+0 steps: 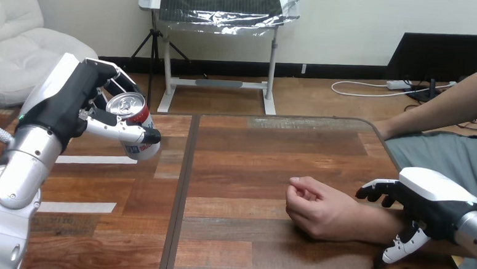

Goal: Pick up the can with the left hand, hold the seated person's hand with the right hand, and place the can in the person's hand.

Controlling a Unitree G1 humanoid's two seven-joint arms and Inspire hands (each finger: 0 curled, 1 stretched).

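A red and white can (135, 124) is held tilted in the air above the table's left part, its silver top facing up. My left hand (86, 105) is shut on it, thumb across its front and fingers behind. The person's hand (312, 206) rests on the table at centre right, loosely curled into a fist. My right hand (426, 206) sits over the person's forearm just behind the wrist. Its fingers (378, 191) reach past the far side and its thumb (403, 245) hangs on the near side, both fairly straight and not closed round the arm.
The wooden table (240, 165) has a dark seam running front to back left of centre. The person's other arm (438, 108) lies along the table's far right corner. White strips of tape (93, 159) mark the table's left part.
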